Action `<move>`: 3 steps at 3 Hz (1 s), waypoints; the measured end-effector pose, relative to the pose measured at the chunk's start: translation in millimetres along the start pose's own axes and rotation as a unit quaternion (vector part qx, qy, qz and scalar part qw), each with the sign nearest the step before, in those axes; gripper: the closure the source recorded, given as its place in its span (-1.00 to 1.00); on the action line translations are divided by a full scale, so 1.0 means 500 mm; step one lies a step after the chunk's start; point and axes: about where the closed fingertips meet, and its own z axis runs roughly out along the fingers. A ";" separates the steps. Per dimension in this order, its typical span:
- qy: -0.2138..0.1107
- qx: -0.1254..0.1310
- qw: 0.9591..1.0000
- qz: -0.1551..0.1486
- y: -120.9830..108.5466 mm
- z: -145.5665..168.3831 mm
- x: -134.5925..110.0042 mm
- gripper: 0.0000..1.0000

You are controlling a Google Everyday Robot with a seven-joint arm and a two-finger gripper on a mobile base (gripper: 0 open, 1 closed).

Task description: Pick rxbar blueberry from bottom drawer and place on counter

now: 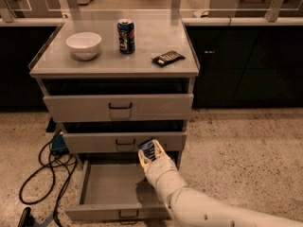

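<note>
My gripper (150, 151) is shut on the rxbar blueberry (147, 150), a small dark blue bar with white print. It holds the bar in front of the middle drawer, above the open bottom drawer (113, 187). The white arm reaches in from the lower right. The bottom drawer is pulled out, and the part of its inside that shows is bare. The counter (147, 41) is the pale grey cabinet top, well above the gripper.
On the counter stand a white bowl (84, 45), a blue can (126, 36) and a black bar with white stripes (168, 57). The top drawer (118, 107) and middle drawer (94, 142) are slightly open. Black cables (47, 169) lie on the floor at left.
</note>
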 end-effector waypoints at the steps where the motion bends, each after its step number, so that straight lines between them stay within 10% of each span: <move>1: 0.008 -0.013 1.000 0.004 -0.034 -0.005 -0.017 1.00; 2: 0.042 0.004 0.999 -0.002 -0.196 -0.010 -0.044 1.00; 3: 0.051 -0.041 0.997 -0.043 -0.220 0.009 -0.132 1.00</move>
